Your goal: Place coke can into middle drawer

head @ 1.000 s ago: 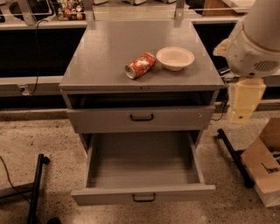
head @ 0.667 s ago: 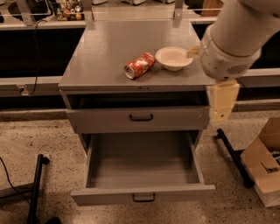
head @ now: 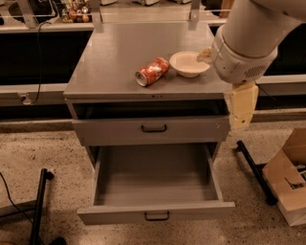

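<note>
The coke can [head: 152, 71], red-orange and white, lies on its side on the grey cabinet top [head: 119, 52], just left of the cream-white bowl [head: 190, 63]. The middle drawer [head: 155, 191] is pulled out, its grey tray bare, with a black bar handle on its front. My white arm [head: 248, 38] comes in from the upper right, and its bulky wrist overlaps the bowl's right side. My gripper [head: 241, 109] hangs as a cream part below the wrist, beside the cabinet's right edge, right of the can and holding nothing I can see.
A closed grey drawer front [head: 150, 128] with a black handle sits above the open drawer. A cardboard box [head: 287, 184] stands on the floor at right beside a black bar [head: 253, 170]. A black stand leg [head: 39, 203] lies at lower left. Clutter lines the back shelf [head: 71, 10].
My arm has swung left and closer to the cabinet's right side, near the bowl. The can, bowl and drawers have not moved.
</note>
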Robot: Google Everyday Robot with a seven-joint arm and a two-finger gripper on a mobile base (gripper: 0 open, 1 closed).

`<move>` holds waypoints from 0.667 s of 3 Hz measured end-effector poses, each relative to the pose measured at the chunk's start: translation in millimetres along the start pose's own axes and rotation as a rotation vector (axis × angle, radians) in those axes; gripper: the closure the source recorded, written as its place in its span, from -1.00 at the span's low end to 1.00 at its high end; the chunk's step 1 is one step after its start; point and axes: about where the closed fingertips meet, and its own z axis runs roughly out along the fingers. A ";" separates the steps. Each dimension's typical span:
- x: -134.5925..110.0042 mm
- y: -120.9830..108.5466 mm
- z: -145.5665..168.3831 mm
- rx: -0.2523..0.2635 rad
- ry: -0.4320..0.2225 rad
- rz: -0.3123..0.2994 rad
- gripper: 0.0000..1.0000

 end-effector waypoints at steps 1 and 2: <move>-17.9 -30.4 27.9 -0.024 -0.016 -0.170 -1.00; -45.5 -65.5 74.5 -0.066 -0.020 -0.392 -1.00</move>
